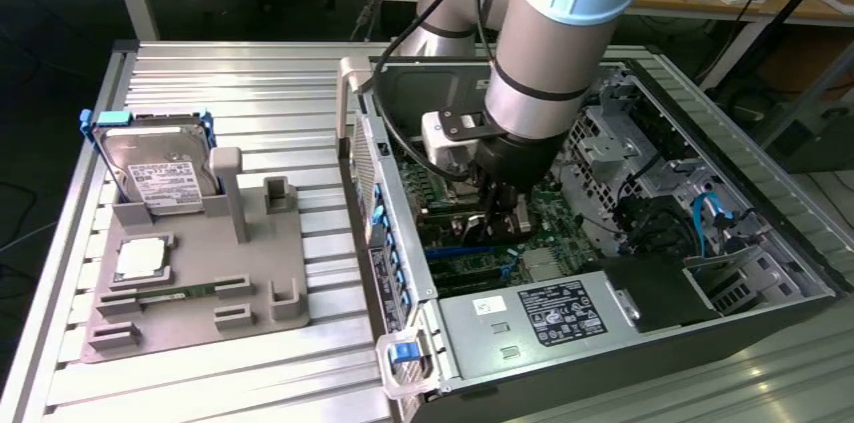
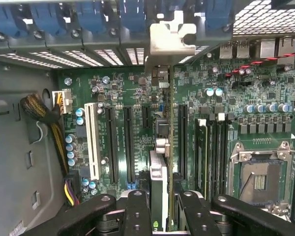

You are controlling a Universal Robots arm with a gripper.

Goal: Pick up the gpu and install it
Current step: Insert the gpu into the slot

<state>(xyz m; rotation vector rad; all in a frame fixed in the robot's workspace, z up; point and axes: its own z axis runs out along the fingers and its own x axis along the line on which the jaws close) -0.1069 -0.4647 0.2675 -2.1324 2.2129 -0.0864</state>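
Gpu [image 2: 161, 142] edge-on between fingers [image 2: 137, 211], bracket [image 2: 172, 37] toward rear vents [image 2: 64, 58]

On the exterior view's left, at the edge of the ribbed aluminium table [image 1: 240, 73], a grey plastic tray [image 1: 187, 319] carries an upright silver hard drive [image 1: 158, 171], a square silver processor [image 1: 140, 261] and a green memory stick [image 1: 198, 291]; beside it lies an open metal computer case [image 1: 667, 358].

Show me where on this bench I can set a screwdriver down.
Bare slats lie behind the grey holder, toward the far edge, and in the strip between the holder and the computer case. Crowded: inside the case, where the pincer grips the gpu over the motherboard.
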